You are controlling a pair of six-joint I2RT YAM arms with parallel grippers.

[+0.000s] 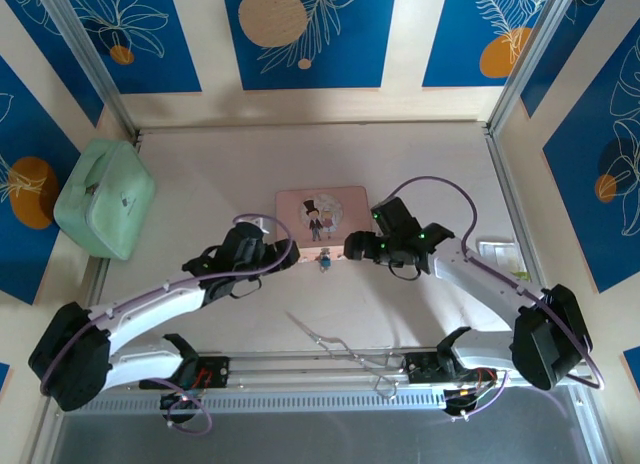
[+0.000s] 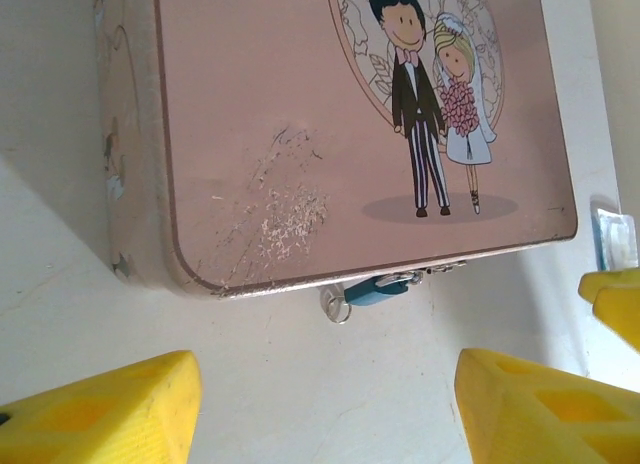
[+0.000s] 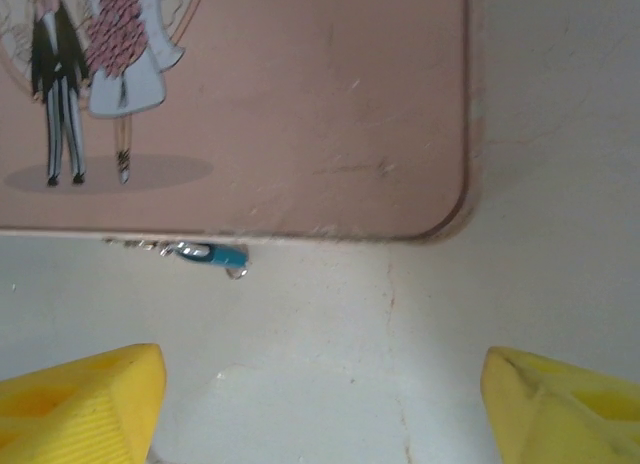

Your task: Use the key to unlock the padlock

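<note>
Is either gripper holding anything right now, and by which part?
Nothing is held. The left gripper and right gripper are both open over bare table, short of the padlock at the tin's near edge.

Left arm (image 1: 150, 309) and right arm (image 1: 480, 274) share white link shells and bulky black joint housings; thin lilac cables (image 1: 437, 179) loop along each; green lights (image 1: 377, 216) dot the right wrist's black body; left gripper (image 2: 325, 414) and right gripper (image 3: 320, 404) carry blocky bright-yellow fingers (image 3: 80, 404), finely ribbed.
</note>
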